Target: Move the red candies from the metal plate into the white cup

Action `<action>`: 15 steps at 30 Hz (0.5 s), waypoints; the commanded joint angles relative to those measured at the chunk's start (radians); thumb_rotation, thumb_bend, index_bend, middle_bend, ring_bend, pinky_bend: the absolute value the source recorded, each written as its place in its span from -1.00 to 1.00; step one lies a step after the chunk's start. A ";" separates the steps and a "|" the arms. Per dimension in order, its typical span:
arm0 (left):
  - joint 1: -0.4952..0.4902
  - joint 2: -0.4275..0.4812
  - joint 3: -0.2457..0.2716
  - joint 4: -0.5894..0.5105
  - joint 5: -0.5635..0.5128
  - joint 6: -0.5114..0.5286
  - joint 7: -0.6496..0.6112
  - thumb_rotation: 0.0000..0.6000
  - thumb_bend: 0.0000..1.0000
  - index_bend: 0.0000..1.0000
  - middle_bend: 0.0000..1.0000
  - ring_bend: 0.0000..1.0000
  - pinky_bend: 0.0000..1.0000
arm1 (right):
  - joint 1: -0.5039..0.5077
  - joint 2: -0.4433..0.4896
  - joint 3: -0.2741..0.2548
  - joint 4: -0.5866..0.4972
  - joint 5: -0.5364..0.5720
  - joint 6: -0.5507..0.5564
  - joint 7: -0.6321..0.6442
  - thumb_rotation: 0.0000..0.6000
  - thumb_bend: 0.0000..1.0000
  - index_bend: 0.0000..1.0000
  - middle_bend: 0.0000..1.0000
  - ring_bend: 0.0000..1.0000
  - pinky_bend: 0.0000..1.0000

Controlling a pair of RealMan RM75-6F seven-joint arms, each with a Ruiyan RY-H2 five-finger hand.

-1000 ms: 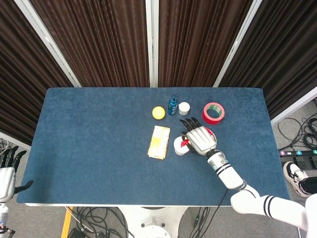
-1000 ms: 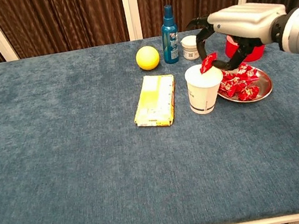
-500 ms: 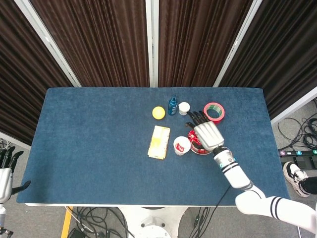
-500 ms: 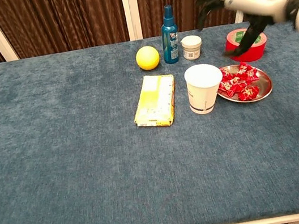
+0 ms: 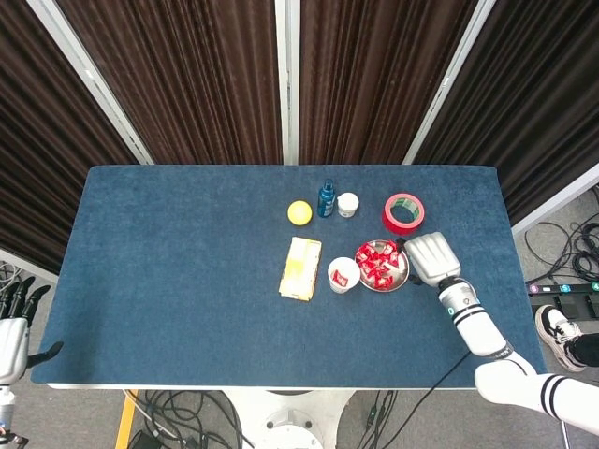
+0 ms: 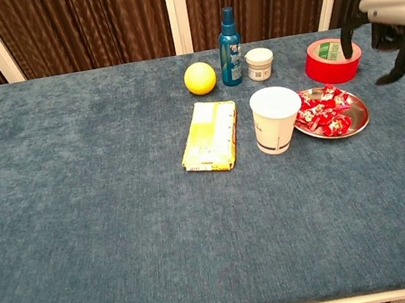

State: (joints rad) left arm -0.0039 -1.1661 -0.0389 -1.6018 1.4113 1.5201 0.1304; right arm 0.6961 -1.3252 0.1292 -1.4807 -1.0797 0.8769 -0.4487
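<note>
The white cup stands upright right of the table's middle, and a bit of red shows inside it in the head view. Touching its right side is the metal plate with several red candies heaped on it. My right hand hovers just right of the plate, fingers hanging down and apart, holding nothing. My left hand is off the table's near left corner, fingers straight, empty.
A yellow packet lies left of the cup. Behind stand a yellow ball, a blue bottle, a small white jar and a red tape roll.
My right hand held a red candy over the cup, let it go, then swung right past the plate. The left hand has barely moved.
</note>
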 commanded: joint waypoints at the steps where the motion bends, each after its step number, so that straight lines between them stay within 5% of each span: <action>1: 0.001 0.000 0.001 -0.002 -0.001 -0.001 0.002 1.00 -1.00 -0.55 -0.66 -0.82 -0.67 | 0.013 -0.033 -0.016 0.034 0.021 -0.026 -0.016 1.00 -0.81 -0.14 0.95 0.89 1.00; 15: 0.009 -0.009 0.004 0.012 -0.007 -0.004 -0.009 1.00 -1.00 -0.55 -0.66 -0.82 -0.67 | 0.061 -0.132 -0.034 0.120 0.088 -0.102 -0.034 1.00 -0.74 -0.07 0.96 0.91 1.00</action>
State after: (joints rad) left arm 0.0049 -1.1744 -0.0347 -1.5904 1.4040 1.5163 0.1215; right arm 0.7505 -1.4498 0.0956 -1.3685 -1.0022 0.7818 -0.4752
